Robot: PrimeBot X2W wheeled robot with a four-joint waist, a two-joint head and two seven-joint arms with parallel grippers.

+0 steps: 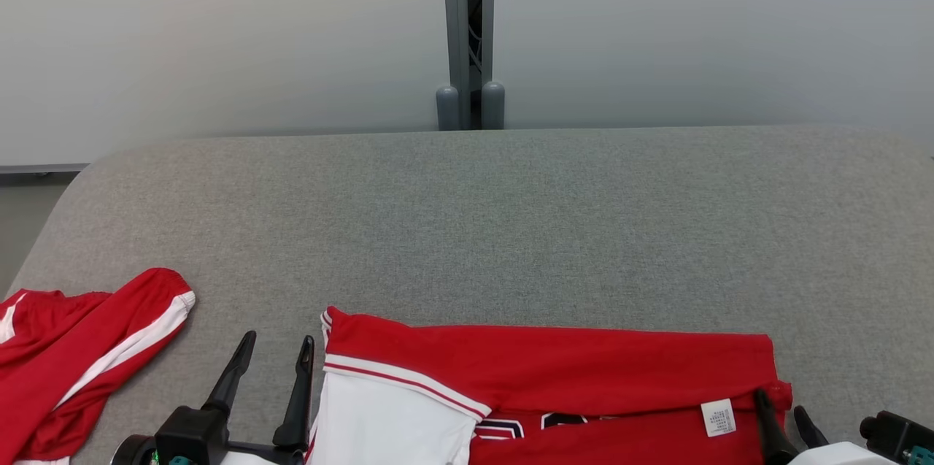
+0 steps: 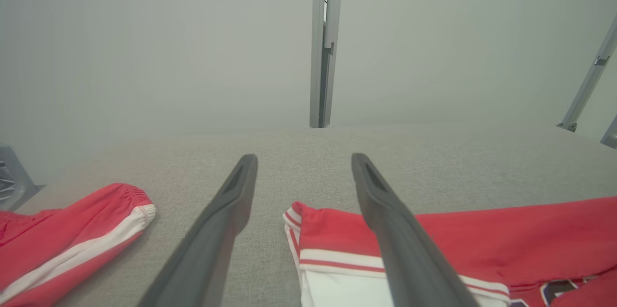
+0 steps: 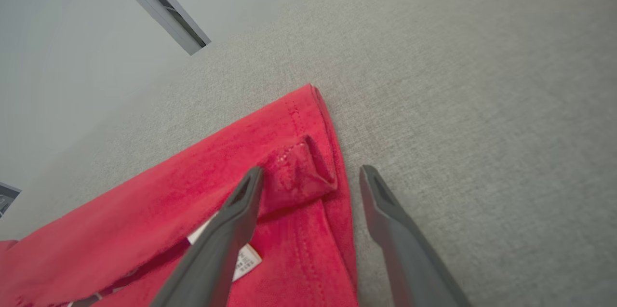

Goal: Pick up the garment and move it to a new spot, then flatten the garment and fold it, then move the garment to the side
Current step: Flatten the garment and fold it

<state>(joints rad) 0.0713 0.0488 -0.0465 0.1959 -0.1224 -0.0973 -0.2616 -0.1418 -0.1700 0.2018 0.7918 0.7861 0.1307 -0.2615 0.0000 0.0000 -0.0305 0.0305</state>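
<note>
A red jersey (image 1: 554,370) lies flat on the grey fabric-covered surface (image 1: 511,231), at its near edge, stretched sideways with its upper part folded down into a long straight band. Its white sleeve (image 1: 387,421), trimmed with red and white stripes, forms the jersey's left end. A white care label (image 1: 718,417) shows near its right end, and bits of dark-and-white lettering peek out below the fold.

The left gripper (image 1: 279,339) stands just to the left of the jersey's sleeve corner, its two dark fingers spread apart with nothing between them. In the left wrist view one finger runs over bare grey fabric and the other crosses in front of the striped sleeve edge. Whether that finger touches the cloth cannot be told.

The right gripper (image 1: 781,402) is at the jersey's right end, also spread wide and holding nothing. In the right wrist view it straddles the jersey's hem. One finger is over the red cloth beside the label and a small turned-up flap, and the other is over bare surface just beyond the jersey's edge.

A second red garment with a white stripe (image 1: 80,355) lies crumpled well to the left of the jersey. A grey metal post (image 1: 469,34) rises beyond the jersey, behind the far edge.
</note>
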